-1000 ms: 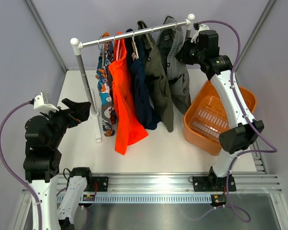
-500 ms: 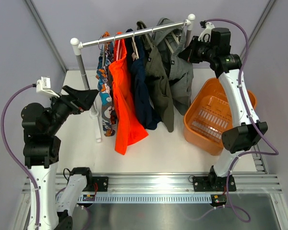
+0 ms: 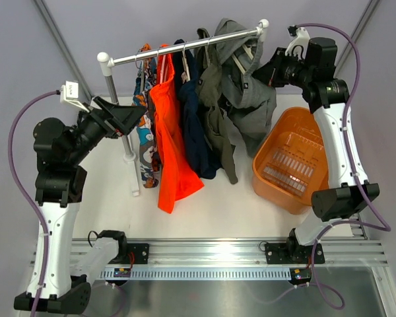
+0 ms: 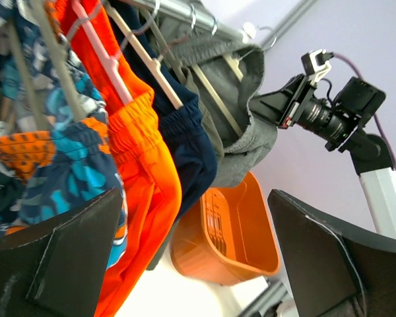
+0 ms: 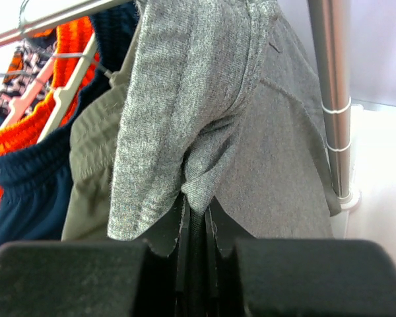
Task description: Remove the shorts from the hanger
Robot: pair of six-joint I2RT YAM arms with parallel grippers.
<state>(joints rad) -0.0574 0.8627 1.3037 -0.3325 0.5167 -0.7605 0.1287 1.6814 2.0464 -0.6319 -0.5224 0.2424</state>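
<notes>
Right tool [image 5: 197, 210], jaws pinching grey shorts [image 5: 185, 99]

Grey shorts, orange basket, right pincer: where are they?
grey shorts [image 3: 257, 99], top view, on the bunched cloth below the rail.
orange basket [image 3: 280, 193], top view, on its near wall.
right pincer [image 5: 198, 206], right wrist view, between its fingertips pinching grey cloth.

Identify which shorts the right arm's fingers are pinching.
The mid-grey shorts, at the end of the rail beside the olive pair; their cloth is clamped between the right fingers.
</notes>
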